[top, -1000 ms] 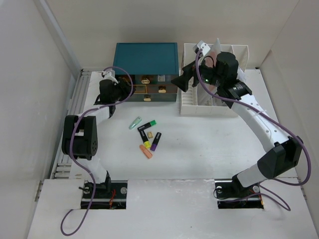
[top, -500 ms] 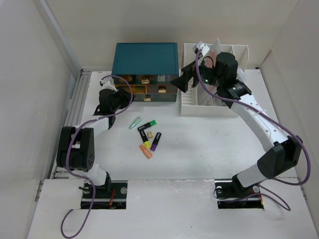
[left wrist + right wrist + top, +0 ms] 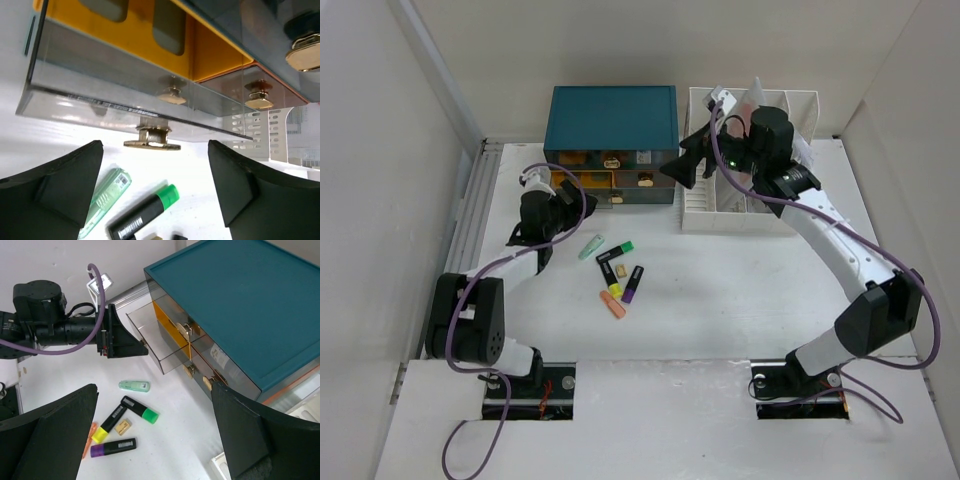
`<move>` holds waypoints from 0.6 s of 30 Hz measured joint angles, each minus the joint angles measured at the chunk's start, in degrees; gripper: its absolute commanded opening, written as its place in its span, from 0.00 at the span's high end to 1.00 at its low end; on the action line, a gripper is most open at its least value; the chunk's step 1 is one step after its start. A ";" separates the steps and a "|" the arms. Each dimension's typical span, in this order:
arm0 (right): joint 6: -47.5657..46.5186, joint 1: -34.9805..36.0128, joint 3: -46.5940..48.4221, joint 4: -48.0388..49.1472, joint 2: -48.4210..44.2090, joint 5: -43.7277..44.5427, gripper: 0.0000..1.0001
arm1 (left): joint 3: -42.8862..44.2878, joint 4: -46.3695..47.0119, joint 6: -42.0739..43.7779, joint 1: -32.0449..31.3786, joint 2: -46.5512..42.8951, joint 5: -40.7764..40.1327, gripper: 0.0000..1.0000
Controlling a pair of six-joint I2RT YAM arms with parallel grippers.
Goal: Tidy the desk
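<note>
My left end effector [image 3: 155, 162] is released, its fingers spread, and it holds nothing. Straight in front of it is the brass knob [image 3: 152, 138] of the open drawer [image 3: 115, 70], apart from both fingers. The highlighters lie on the surface [image 3: 280, 210] just below the drawer front, toward my bases. The green highlighter [image 3: 145, 214] is closest, with a mint-coloured pen [image 3: 104, 202] beside it. Its long axis lies slanted across my finger gap, so I judge I must turn the wrist and descend. My right end effector [image 3: 680, 168] is also released, up beside the teal cabinet [image 3: 612, 115]. The left arm is nearer.
</note>
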 measured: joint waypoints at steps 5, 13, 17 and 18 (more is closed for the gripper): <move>-0.09 0.00 0.00 0.22 0.85 -1.11 0.00 | 0.04 -4.42 -0.48 -0.57 -1.90 -1.05 0.06; -5.75 0.00 0.02 -0.50 3.37 -5.75 0.07 | 0.15 -13.64 0.57 -5.44 -16.96 -3.78 0.73; -16.20 0.00 0.94 -4.68 7.10 -11.39 0.23 | 4.92 -19.61 6.71 -6.75 -24.17 -5.60 0.88; -19.08 0.02 1.07 -6.14 7.82 -12.20 0.26 | 6.91 -20.72 8.90 -6.78 -25.09 -6.69 0.83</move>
